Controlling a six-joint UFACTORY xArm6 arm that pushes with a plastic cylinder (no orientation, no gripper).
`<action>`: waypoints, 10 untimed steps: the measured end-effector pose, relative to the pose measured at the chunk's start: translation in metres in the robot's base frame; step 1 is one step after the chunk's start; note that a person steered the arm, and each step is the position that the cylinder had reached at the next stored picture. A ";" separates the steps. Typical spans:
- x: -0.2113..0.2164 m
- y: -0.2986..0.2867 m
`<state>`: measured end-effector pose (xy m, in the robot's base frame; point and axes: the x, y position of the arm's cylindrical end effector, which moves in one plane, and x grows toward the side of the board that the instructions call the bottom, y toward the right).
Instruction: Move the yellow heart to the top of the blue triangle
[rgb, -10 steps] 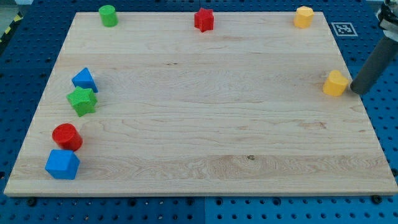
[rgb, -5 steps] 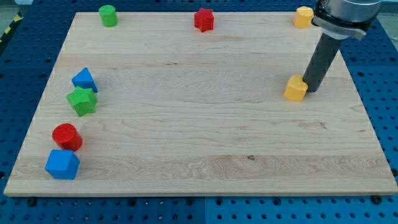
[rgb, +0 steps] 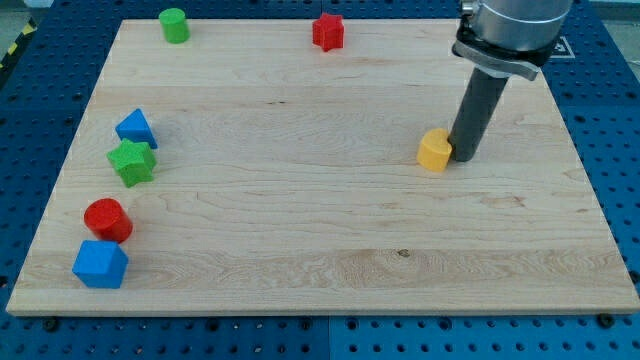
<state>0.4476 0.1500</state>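
My tip (rgb: 463, 157) touching yellow heart (rgb: 434, 151) — blue triangle (rgb: 135, 128) far left

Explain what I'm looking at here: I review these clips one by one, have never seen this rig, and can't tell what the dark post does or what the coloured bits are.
One camera looks down at a slant on a wooden board. The dark post is the end of a robot arm: a plain rod with nothing to grasp with, so nothing is held. My tip rests on the board against the right side of the yellow heart, placed to push it leftward. The job is to slide it to just above the blue triangle, far off at the view's left. Below the triangle lie a green star, a red cylinder and a blue cube. Along the top edge sit a green cylinder and a red star.
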 end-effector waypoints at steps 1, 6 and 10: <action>0.003 -0.016; -0.005 -0.122; -0.092 -0.258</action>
<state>0.3551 -0.1084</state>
